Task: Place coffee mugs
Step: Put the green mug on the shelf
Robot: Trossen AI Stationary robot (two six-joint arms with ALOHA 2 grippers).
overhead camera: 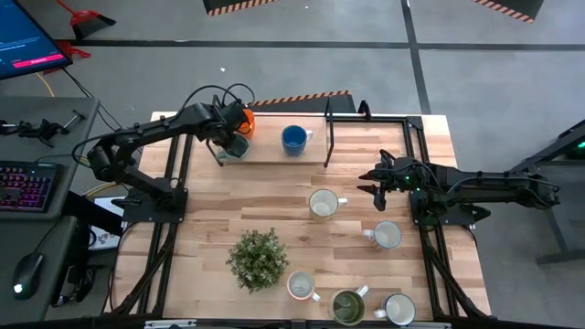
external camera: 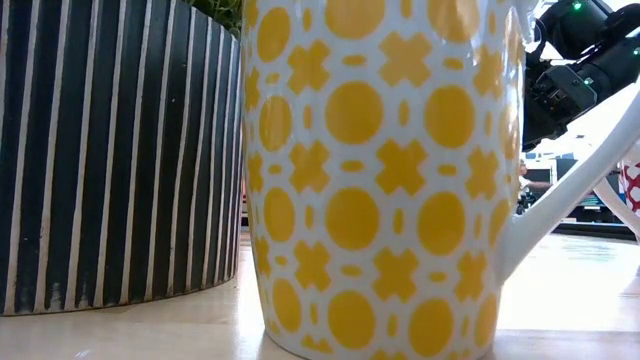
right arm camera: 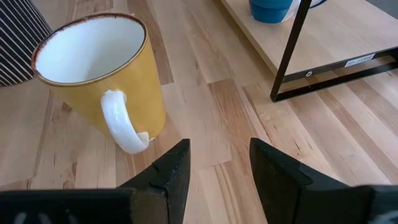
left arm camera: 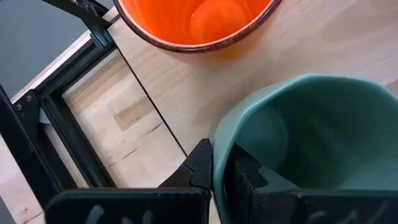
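My left gripper [overhead camera: 232,146] is at the left end of the raised wooden board [overhead camera: 270,153] at the table's far side, shut on a teal mug [left arm camera: 311,137]. An orange mug [left arm camera: 193,22] stands just beyond it on the board, and a blue mug [overhead camera: 294,139] stands further right. My right gripper [right arm camera: 217,168] hangs open above the table right of centre, with nothing between its fingers. A yellow mug with a white handle [right arm camera: 99,68] stands in front of it. Several more mugs stand on the near half of the table, among them an olive-green one [overhead camera: 347,306]. My left gripper pinches the teal mug's wall at its rim [left arm camera: 219,146], with one finger [left arm camera: 200,163] outside and the other [left arm camera: 249,177] inside. The fingers come from above, slanting down. Whether the mug's base rests on the board cannot be seen.
A bushy potted plant [overhead camera: 258,259] in a striped pot [external camera: 110,150] stands near the table's middle front. A black metal frame post [overhead camera: 329,137] rises at the board's right end. A yellow-patterned mug [external camera: 380,170] fills the low view. Bare wood lies left of the plant.
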